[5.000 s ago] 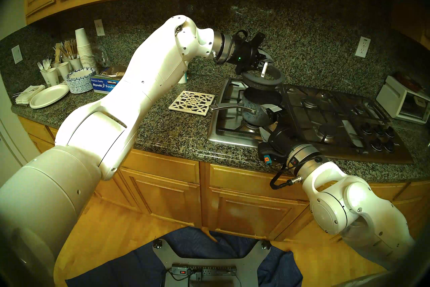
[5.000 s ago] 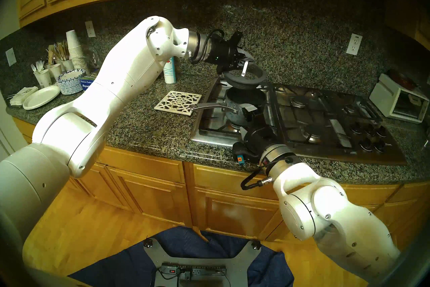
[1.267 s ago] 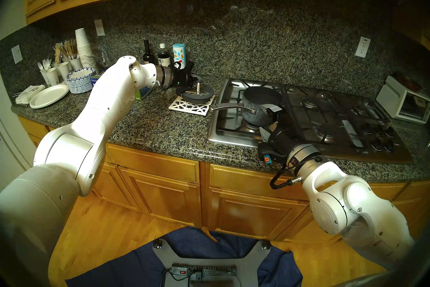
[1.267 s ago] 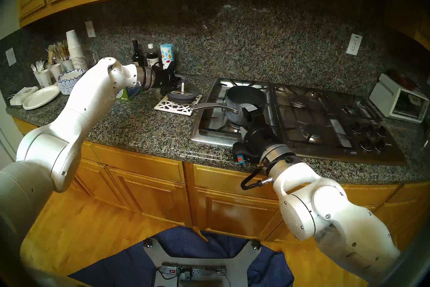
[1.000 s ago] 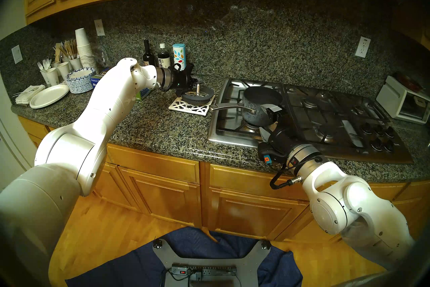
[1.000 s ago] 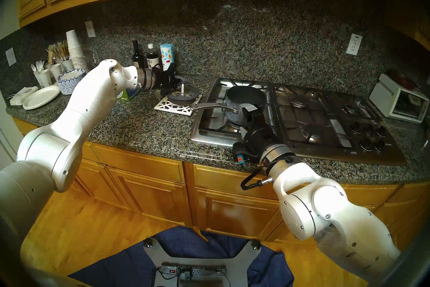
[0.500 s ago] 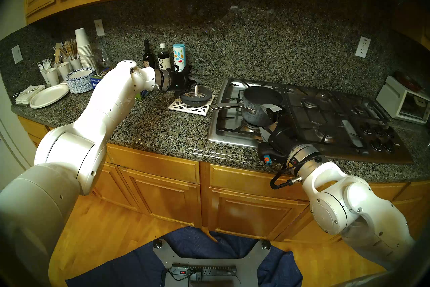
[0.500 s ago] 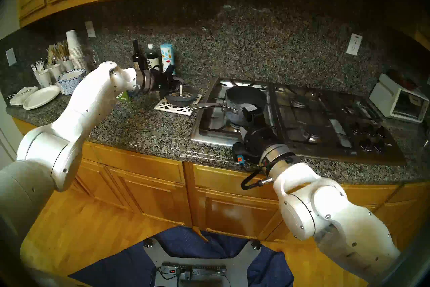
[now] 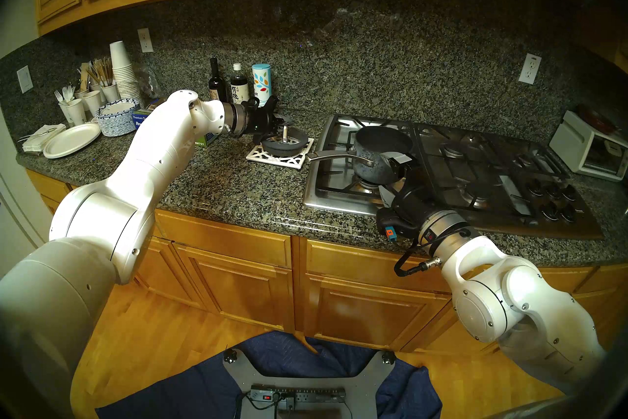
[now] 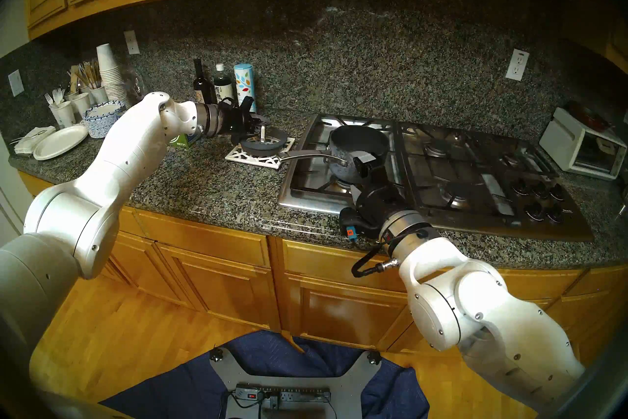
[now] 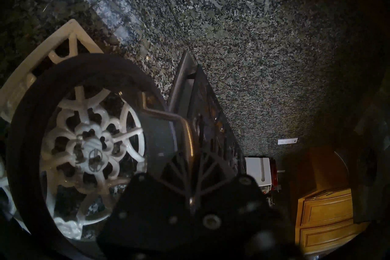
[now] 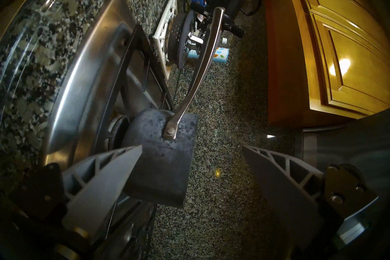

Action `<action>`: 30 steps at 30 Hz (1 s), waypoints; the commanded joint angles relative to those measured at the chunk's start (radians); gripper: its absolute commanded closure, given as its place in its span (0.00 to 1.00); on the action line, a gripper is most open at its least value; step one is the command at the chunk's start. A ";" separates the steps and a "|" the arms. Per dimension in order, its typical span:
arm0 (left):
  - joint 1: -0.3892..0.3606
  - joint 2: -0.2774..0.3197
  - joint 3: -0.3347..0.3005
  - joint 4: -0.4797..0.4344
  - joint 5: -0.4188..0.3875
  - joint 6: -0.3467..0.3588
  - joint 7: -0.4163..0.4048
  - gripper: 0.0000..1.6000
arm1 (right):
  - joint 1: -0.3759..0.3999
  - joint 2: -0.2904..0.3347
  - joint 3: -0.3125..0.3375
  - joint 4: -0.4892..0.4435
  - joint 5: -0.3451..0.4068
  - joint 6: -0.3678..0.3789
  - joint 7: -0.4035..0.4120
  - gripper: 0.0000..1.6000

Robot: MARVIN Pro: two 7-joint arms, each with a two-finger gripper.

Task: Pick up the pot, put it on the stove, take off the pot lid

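One speckled blue-grey pot (image 9: 377, 160), long silver handle (image 9: 331, 155)

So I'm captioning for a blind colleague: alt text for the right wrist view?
A dark speckled pot sits on a steel stove, between the open right tool fingers. Beyond its long handle, the left tool holds the pot lid by a white trivet.

The pot (image 12: 162, 160) is sitting on the stove (image 12: 88, 76), its long handle reaching toward the white trivet (image 12: 166, 27). The right gripper (image 12: 190, 160) is standing wide open, one finger beside the pot wall. The pot lid (image 12: 179, 40) is lying over the trivet.
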 commanded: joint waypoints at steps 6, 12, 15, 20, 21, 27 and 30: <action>-0.026 0.019 -0.012 -0.060 0.008 -0.002 -0.072 1.00 | 0.014 0.000 0.017 -0.027 -0.006 -0.001 -0.019 0.00; 0.001 0.031 -0.010 -0.087 0.015 -0.002 -0.087 0.98 | 0.014 0.000 0.017 -0.027 -0.005 -0.001 -0.020 0.00; 0.015 0.032 -0.008 -0.102 0.016 -0.002 -0.094 0.82 | 0.013 0.000 0.017 -0.027 -0.005 -0.001 -0.020 0.00; 0.034 0.035 -0.007 -0.126 0.019 -0.002 -0.101 0.54 | 0.013 0.000 0.018 -0.027 -0.005 -0.001 -0.020 0.00; 0.036 0.036 -0.007 -0.129 0.019 -0.002 -0.102 0.54 | 0.013 0.000 0.018 -0.027 -0.005 -0.001 -0.020 0.00; 0.048 0.040 -0.004 -0.146 0.029 -0.002 -0.103 0.00 | 0.013 0.000 0.018 -0.027 -0.005 -0.001 -0.021 0.00; 0.057 0.048 -0.001 -0.162 0.034 -0.002 -0.107 0.00 | 0.012 0.001 0.019 -0.027 -0.005 -0.002 -0.023 0.00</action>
